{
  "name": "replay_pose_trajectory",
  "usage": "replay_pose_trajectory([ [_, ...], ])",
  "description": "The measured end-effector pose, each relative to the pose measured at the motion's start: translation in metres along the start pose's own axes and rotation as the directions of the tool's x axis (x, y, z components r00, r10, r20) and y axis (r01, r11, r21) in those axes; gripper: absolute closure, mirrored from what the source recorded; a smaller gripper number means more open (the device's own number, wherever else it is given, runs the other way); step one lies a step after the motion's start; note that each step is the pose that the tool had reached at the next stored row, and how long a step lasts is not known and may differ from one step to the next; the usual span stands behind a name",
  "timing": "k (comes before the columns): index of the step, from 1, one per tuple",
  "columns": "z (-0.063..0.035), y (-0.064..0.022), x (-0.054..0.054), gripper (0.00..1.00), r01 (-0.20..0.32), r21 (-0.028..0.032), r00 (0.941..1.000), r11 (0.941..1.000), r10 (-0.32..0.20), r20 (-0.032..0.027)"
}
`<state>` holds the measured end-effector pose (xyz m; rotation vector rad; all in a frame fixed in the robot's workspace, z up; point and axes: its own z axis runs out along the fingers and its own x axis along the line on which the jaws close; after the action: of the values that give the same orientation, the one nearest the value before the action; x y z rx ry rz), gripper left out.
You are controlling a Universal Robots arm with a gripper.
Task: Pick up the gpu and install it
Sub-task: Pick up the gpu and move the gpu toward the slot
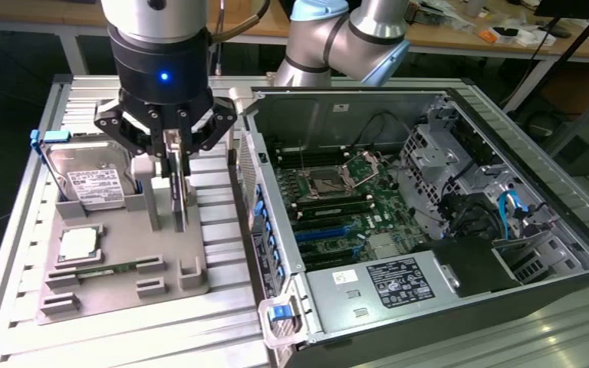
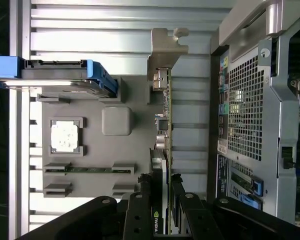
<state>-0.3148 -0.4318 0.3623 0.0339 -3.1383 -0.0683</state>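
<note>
Dark thin gpu [image 2: 165, 125], silvery bracket [image 2: 164, 50]

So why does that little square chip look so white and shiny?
In the wrist view, light glares off the square chip and the slatted table, washing them white; in the exterior view the chip looks greyer.

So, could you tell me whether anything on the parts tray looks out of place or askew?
Nothing stands out. The gpu stands on edge, straight, gripped by the claw over the grey tray. The hard drive, processor and memory stick sit in their holders.
</note>
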Motion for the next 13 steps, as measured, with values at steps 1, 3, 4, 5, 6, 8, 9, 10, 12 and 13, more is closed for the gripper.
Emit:
replay_pose_trajectory([
  [1, -0.0010, 0.0000, 0.000, 0.73, 0.000, 0.0000, 1.0000, 1.0000, 0.000, 0.0000],
  [3, -0.0029, 0.0001, 0.000, 0.73, -0.001, 0.0000, 1.0000, 1.0000, 0.001, 0.0001],
  [4, -0.0039, 0.0002, 0.000, 0.73, -0.002, 0.0000, 1.0000, 1.0000, 0.002, 0.0001],
  [5, -0.0049, 0.0002, 0.000, 0.73, -0.002, 0.0000, 1.0000, 1.0000, 0.002, 0.0000],
  [6, -0.0057, 0.0002, 0.000, 0.73, -0.002, 0.0000, 1.0000, 1.0000, 0.002, 0.0002],
  [8, -0.0072, 0.0003, 0.000, 0.73, -0.002, 0.0000, 1.0000, 1.0000, 0.002, 0.0002],
  [9, -0.0079, 0.0003, 0.000, 0.73, -0.002, 0.0000, 1.0000, 1.0000, 0.002, 0.0001],
  [10, -0.0091, 0.0004, 0.000, 0.73, -0.002, 0.0001, 1.0000, 1.0000, 0.002, 0.0001],
  [12, -0.0132, 0.0006, 0.000, 0.73, -0.002, 0.0001, 1.0000, 1.0000, 0.002, 0.0001],
  [13, -0.0157, 0.0007, 0.000, 0.73, -0.002, 0.0000, 1.0000, 1.0000, 0.002, 0.0002],
])
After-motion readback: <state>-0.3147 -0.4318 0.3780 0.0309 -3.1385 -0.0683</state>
